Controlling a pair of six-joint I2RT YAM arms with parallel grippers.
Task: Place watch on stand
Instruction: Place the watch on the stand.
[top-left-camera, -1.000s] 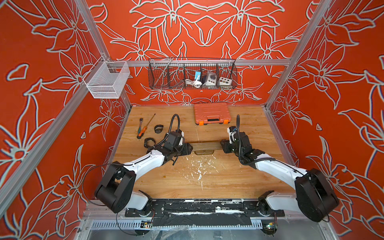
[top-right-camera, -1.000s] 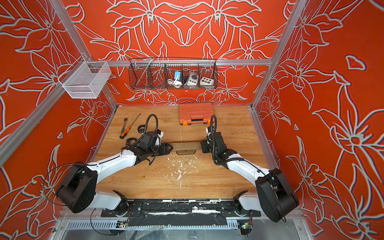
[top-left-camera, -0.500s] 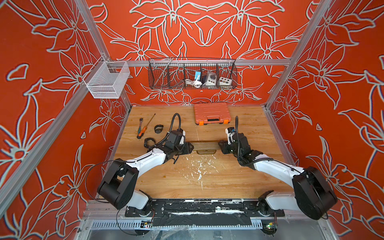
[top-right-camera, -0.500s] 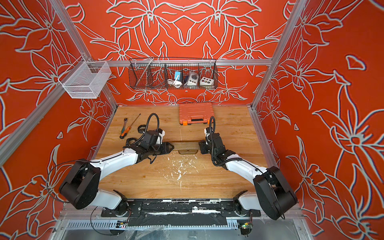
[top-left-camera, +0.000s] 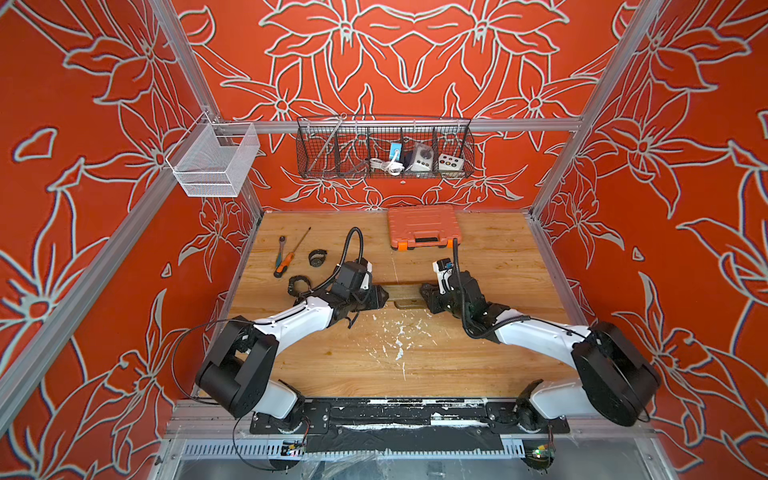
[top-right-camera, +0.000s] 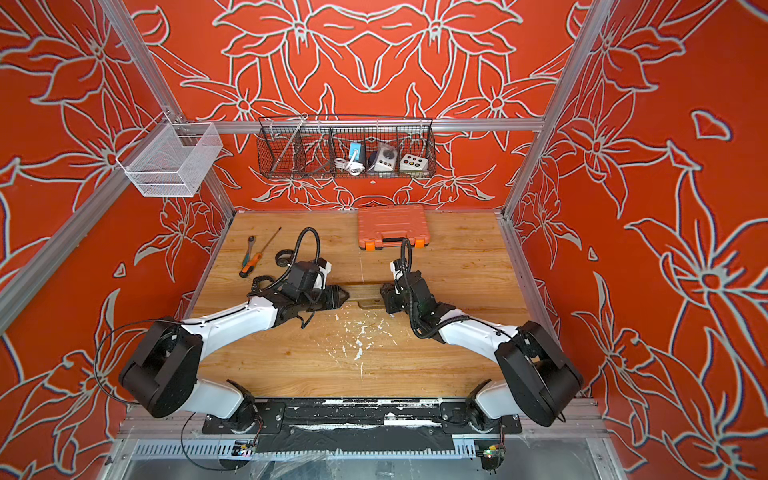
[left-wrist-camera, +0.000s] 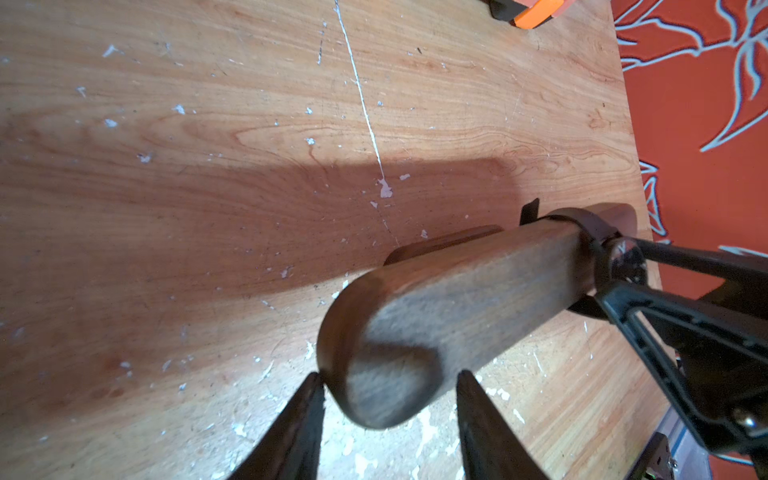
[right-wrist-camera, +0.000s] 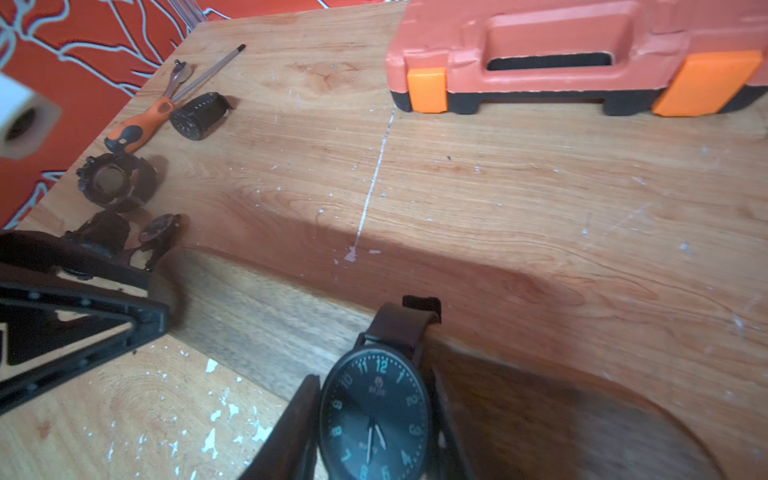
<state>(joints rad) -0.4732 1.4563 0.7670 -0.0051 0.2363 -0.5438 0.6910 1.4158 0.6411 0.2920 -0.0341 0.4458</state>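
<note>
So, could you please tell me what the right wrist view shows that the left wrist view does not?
Only the right wrist view shows the black watch dial with teal numerals, held between the right fingers, plus the orange-handled screwdriver. Only the left wrist view shows the left fingers flanking the bar's rounded end. Both show the dark-brown wooden stand bar.

My left fingers (left-wrist-camera: 316, 415) straddle one end of the stand (left-wrist-camera: 457, 307), my right fingers (right-wrist-camera: 307, 419) pinch the watch (right-wrist-camera: 374, 419) around it further along, so the bar fills the gap between them. Bare surface (top-left-camera: 399, 357) lies open toward me. Behind stands the orange case (top-left-camera: 422, 224); beside my left arm lie a screwdriver (top-left-camera: 286, 259) and spare watches (top-left-camera: 318, 257).
</note>
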